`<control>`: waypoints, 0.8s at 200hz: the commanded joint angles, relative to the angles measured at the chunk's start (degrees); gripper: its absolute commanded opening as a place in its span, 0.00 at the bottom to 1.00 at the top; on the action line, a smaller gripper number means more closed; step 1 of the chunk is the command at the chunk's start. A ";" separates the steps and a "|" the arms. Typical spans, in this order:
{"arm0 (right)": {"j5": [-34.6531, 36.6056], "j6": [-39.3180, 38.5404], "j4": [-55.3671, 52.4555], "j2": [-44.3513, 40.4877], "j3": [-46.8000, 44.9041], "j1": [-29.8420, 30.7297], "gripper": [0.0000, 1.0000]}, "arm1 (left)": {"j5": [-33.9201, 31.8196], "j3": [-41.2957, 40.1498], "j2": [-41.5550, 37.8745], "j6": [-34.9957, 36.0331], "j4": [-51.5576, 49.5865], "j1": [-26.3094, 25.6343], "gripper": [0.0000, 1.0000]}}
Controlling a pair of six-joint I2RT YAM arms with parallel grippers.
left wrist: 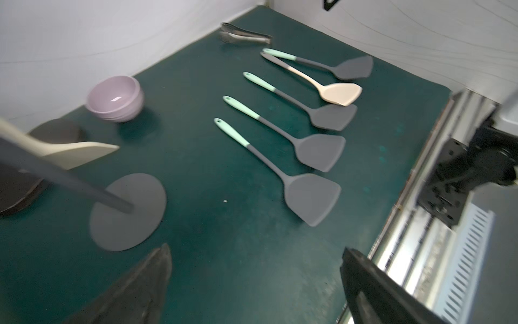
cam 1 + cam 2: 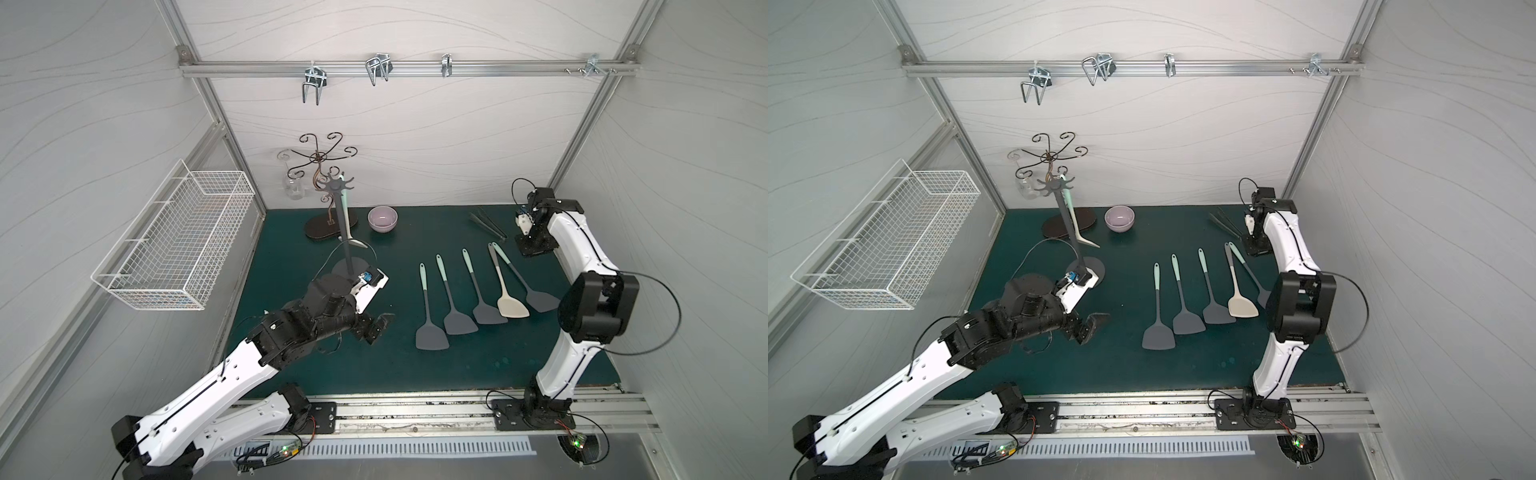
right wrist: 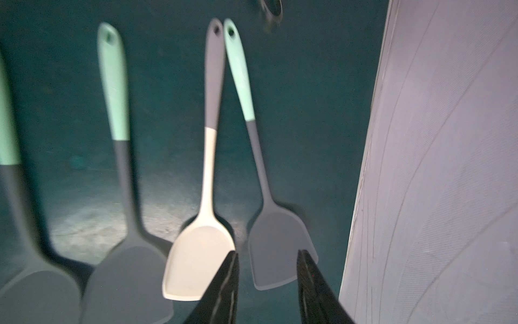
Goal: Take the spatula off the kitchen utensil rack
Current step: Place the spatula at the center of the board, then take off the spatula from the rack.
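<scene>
The kitchen utensil rack is a dark grey pole on a round base, at the back left of the green mat. From its top pegs hangs a spatula with a mint handle and a cream blade. My left gripper hovers in front of the rack's base, wide open and empty. My right gripper hangs high at the right. Its jaws stand apart with nothing between them, above the grey blade of the rightmost spatula lying on the mat.
Several spatulas lie side by side on the mat, one with a cream blade. A lilac bowl, a bronze scrolled stand and metal tongs sit at the back. A white wire basket hangs on the left wall.
</scene>
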 commanded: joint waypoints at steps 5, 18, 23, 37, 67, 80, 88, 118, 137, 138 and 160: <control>-3.27 3.15 5.58 -8.84 -4.47 10.64 0.37 | -15.86 6.97 -2.60 -5.81 0.96 1.01 0.99; -5.24 6.72 11.57 -13.22 -7.37 17.19 0.39 | -18.56 11.07 -2.45 -7.28 -0.39 2.88 0.99; -6.73 7.98 14.55 -14.68 -8.76 19.47 0.41 | -19.31 13.07 -1.99 -7.98 -1.10 4.16 0.99; -10.50 12.36 23.94 -18.17 -12.76 24.85 0.46 | -19.23 19.87 0.31 -8.77 -3.60 7.80 0.99; -19.53 19.39 45.94 -18.98 -18.92 32.69 0.49 | -12.59 39.76 12.50 -7.92 -15.15 17.01 0.99; -22.10 18.85 51.83 -15.72 -18.11 35.68 0.50 | -1.62 47.73 18.15 -9.53 -20.64 23.85 0.99; -23.67 17.92 55.03 -12.95 -17.14 36.97 0.50 | 4.77 50.86 20.71 -10.73 -21.92 27.33 0.99; -29.14 18.00 63.56 -0.95 -10.43 38.46 0.50 | 22.15 51.76 25.23 -16.76 -17.95 35.74 0.92; -30.74 18.07 67.51 5.43 -5.67 38.89 0.50 | 32.75 50.74 27.30 -21.91 -14.11 41.38 0.84; -30.75 18.02 67.71 5.82 -5.38 38.92 0.50 | 32.96 50.71 27.42 -22.06 -14.00 41.59 0.84; -30.21 18.21 72.07 11.55 -0.89 39.01 0.50 | 37.55 50.72 29.80 -23.78 -11.02 44.37 0.82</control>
